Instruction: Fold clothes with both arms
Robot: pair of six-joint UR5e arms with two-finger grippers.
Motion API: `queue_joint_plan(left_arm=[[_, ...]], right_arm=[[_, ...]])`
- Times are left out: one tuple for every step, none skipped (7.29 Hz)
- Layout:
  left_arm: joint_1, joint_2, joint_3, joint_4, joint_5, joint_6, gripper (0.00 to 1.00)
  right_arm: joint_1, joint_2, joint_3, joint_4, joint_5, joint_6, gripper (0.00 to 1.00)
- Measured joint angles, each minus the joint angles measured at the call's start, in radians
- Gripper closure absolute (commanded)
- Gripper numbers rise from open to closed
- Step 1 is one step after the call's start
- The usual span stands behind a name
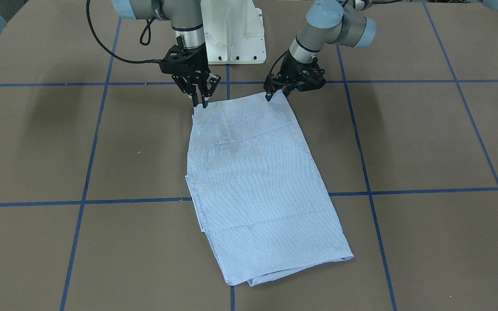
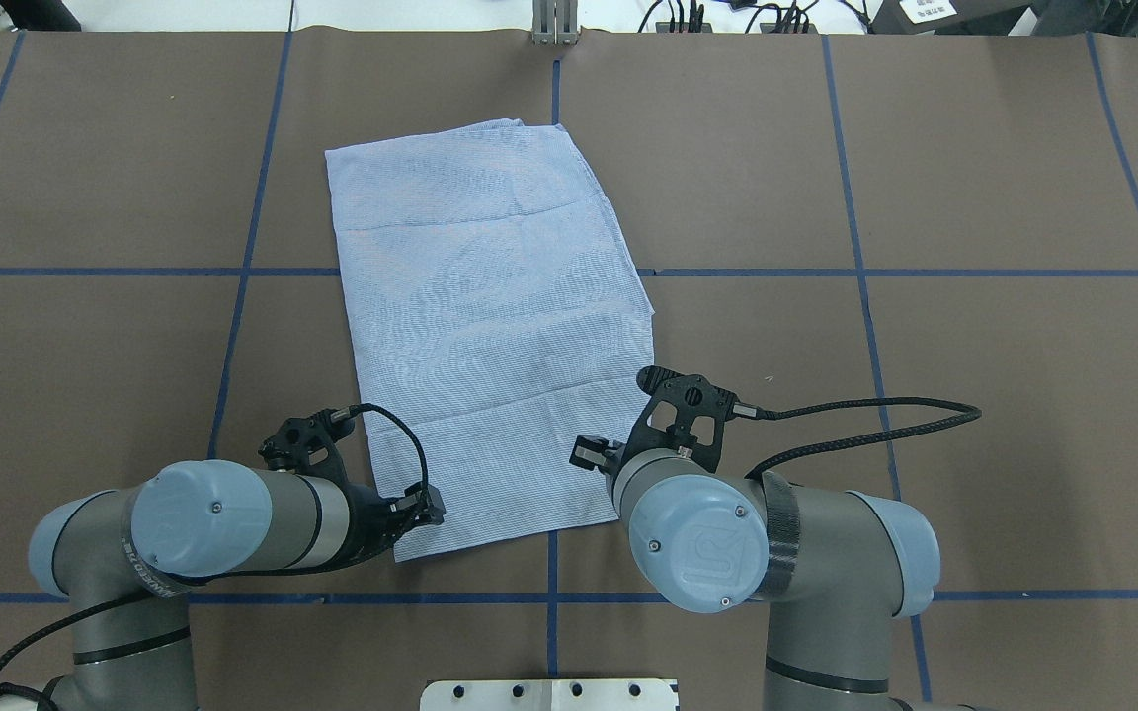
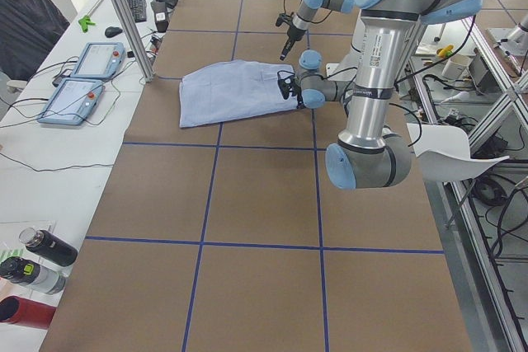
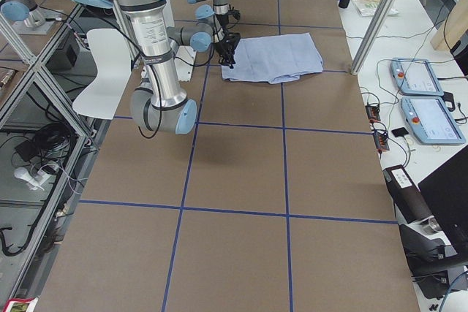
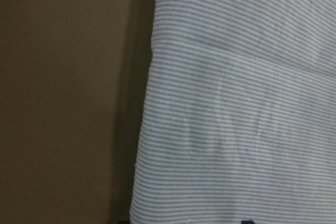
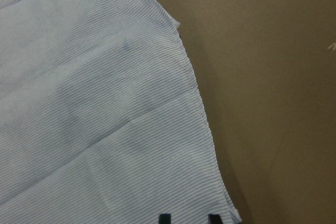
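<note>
The light blue-and-white striped shirt (image 1: 257, 181) lies folded into a long flat rectangle mid-table, also in the overhead view (image 2: 490, 326). My right gripper (image 1: 200, 103) sits tilted over its near corner. Its fingertips (image 6: 165, 217) stand close together but part open, above that corner. My left gripper (image 1: 276, 95) sits tilted at the other near corner (image 2: 421, 513). Its fingers stand wider apart and look open around the edge. The left wrist view shows only striped cloth (image 5: 236, 103) beside bare table. Collar, buttons and sleeves are hidden in the fold.
The brown table top carries a grid of blue tape lines (image 1: 227, 82). The white pedestal base (image 1: 231, 34) stands just behind both grippers. A person (image 3: 16, 6), two pendants (image 3: 82, 80) and bottles (image 3: 37, 261) are on the side bench.
</note>
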Motion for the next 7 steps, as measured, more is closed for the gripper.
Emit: queue_joint_plan(left_arm=[[0.001, 0.000, 0.001, 0.000, 0.000, 0.000, 0.98], [0.001, 0.000, 0.001, 0.000, 0.000, 0.000, 1.00], [0.001, -0.001, -0.001, 0.000, -0.001, 0.001, 1.00], [0.001, -0.002, -0.004, 0.000, -0.003, 0.002, 1.00], [0.000, -0.004, -0.008, 0.001, -0.005, 0.003, 1.00], [0.000, -0.004, -0.012, 0.001, -0.006, 0.003, 1.00], [0.000, -0.005, -0.014, 0.001, -0.006, 0.003, 1.00]], right_arm=[[0.000, -0.002, 0.000, 0.000, 0.001, 0.000, 0.64], [0.000, -0.004, -0.002, 0.000, 0.001, 0.000, 0.64], [0.000, -0.006, -0.005, 0.002, 0.002, 0.000, 0.64], [0.001, -0.007, -0.008, 0.006, 0.004, -0.004, 0.44], [0.008, -0.006, -0.010, 0.012, 0.006, -0.027, 0.11], [0.022, -0.005, -0.011, 0.016, 0.006, -0.069, 0.06], [0.034, -0.004, -0.015, 0.017, 0.006, -0.101, 0.07]])
